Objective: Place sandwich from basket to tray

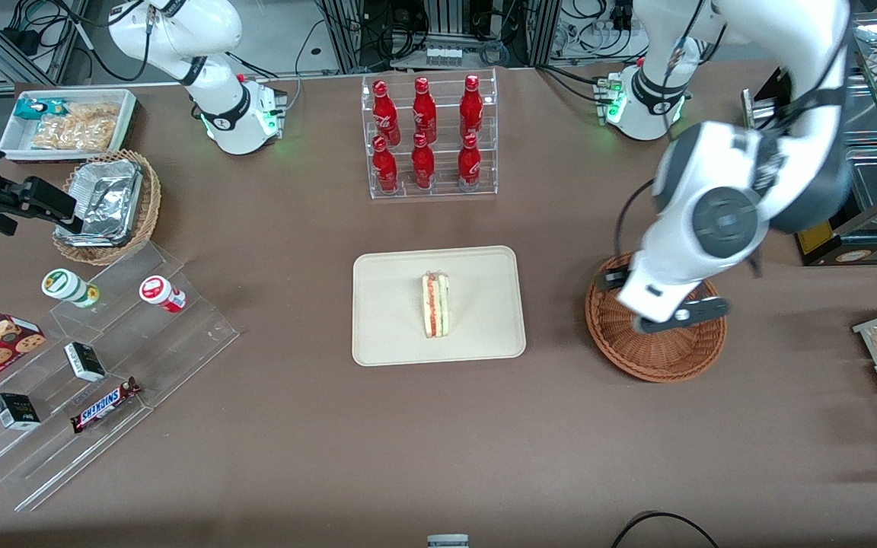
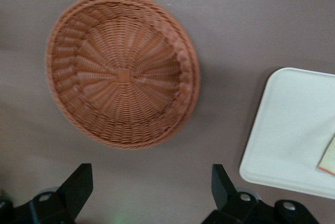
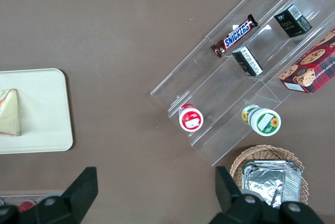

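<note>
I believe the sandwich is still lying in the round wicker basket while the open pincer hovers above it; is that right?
Not quite: the basket is empty, as the left wrist view shows, and the sandwich lies on the tray in the front view. The open pincer does hover above the basket.

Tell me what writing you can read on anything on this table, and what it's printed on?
"SNICKERS": on the candy bar on the clear stepped stand.
Red bottles, small dark boxes, cookie box, two round lids: print unreadable.
Sandwich, tray, basket, gripper above it: no text.
</note>
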Controlling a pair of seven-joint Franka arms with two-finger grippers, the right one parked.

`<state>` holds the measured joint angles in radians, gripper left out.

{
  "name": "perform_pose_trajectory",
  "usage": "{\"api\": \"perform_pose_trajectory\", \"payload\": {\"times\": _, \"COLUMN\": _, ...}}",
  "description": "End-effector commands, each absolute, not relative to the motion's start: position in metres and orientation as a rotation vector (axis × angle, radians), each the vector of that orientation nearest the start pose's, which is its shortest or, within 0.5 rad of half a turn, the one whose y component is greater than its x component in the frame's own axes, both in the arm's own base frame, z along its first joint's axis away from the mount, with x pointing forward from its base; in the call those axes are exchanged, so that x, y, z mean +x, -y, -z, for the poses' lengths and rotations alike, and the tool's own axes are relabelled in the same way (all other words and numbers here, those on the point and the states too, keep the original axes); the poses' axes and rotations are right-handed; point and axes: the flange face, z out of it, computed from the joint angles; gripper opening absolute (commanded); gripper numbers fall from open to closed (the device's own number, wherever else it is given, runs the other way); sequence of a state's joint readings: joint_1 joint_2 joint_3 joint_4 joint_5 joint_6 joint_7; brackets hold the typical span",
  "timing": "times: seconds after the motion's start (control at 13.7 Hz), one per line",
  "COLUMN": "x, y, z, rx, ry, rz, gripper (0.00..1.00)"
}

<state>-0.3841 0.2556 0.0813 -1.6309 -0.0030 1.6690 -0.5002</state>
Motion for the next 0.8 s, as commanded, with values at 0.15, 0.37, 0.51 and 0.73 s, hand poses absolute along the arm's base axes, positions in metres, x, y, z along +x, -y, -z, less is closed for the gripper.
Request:
{"api": "perform_pose_trajectory", "payload": {"times": 0.15, "x": 0.554, "y": 0.120, "z": -0.505, "rx": -3.066, "ry": 0.135, "rz": -0.364, "gripper": 1.00}}
{"api": "perform_pose_trajectory", "payload": {"times": 0.37, "x": 0.543, "y": 0.092, "z": -0.530, "rx": -3.083, "ry": -0.006, "rz": -0.392, "gripper": 1.00}}
{"api": "perform_pose_trajectory", "payload": {"times": 0.51, "x": 0.536, "y": 0.074, "z": -0.548, "rx": -3.090, "ry": -0.077, "rz": -0.410, "gripper": 1.00}}
{"api": "perform_pose_trajectory", "payload": {"times": 0.73, "x": 0.527, "y": 0.051, "z": -0.570, "rx": -3.101, "ry": -0.145, "rz": -0.404, "gripper": 1.00}}
